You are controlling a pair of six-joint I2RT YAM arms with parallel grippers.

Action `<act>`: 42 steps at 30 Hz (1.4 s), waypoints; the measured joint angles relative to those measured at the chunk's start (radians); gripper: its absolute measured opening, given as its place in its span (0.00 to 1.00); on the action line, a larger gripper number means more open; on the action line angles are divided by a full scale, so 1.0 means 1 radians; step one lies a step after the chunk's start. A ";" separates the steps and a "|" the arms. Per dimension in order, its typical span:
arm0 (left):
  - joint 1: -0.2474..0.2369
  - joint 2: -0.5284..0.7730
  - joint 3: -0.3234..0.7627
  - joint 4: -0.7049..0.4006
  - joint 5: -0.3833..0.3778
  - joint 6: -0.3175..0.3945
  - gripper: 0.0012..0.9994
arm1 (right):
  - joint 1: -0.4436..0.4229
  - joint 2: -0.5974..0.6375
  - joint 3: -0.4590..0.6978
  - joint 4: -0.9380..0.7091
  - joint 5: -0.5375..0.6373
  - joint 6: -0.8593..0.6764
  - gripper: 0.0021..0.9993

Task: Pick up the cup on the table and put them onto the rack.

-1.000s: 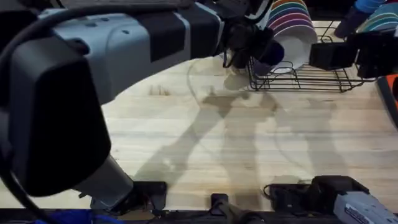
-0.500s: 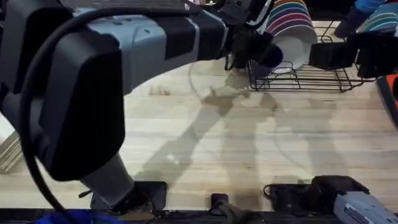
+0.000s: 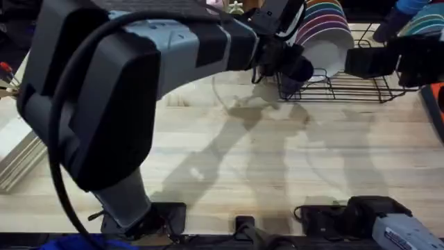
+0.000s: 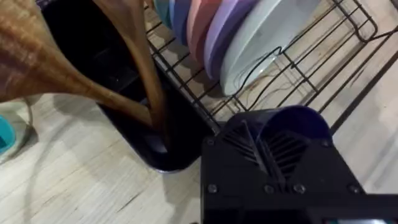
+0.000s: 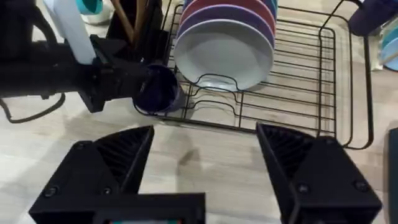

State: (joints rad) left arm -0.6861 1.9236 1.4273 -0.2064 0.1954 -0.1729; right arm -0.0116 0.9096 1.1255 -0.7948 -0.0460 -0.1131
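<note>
Left tool [image 5: 134,84] clamps the cup [image 5: 158,90] sideways at the rack's [image 5: 323,106] corner beside the white plate [image 5: 224,59] (likely clearing wire); right tool [image 5: 205,155] open over surface [image 3: 277,160].

Pale wooden planking [image 3: 229,160] spreads wide, its grain crossed by soft grey shadows from light overhead. At the far left edge lie stacked pale boards [image 3: 17,149], beyond them darkness.
</note>
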 joint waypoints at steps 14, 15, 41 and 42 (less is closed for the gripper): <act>0.000 0.000 0.000 0.001 0.003 -0.007 0.04 | 0.000 0.000 0.000 0.000 0.000 0.000 0.99; 0.000 0.000 0.000 0.001 0.003 -0.008 0.04 | 0.000 0.000 0.000 0.000 0.000 0.000 0.99; -0.005 0.000 0.000 0.002 0.019 -0.012 0.20 | 0.000 0.000 0.000 0.000 0.000 0.000 0.99; -0.005 0.000 0.000 0.002 0.019 -0.012 0.20 | 0.000 0.000 0.000 0.000 0.000 0.000 0.99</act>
State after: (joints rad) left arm -0.6911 1.9232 1.4273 -0.2047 0.2146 -0.1844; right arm -0.0116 0.9096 1.1255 -0.7948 -0.0460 -0.1131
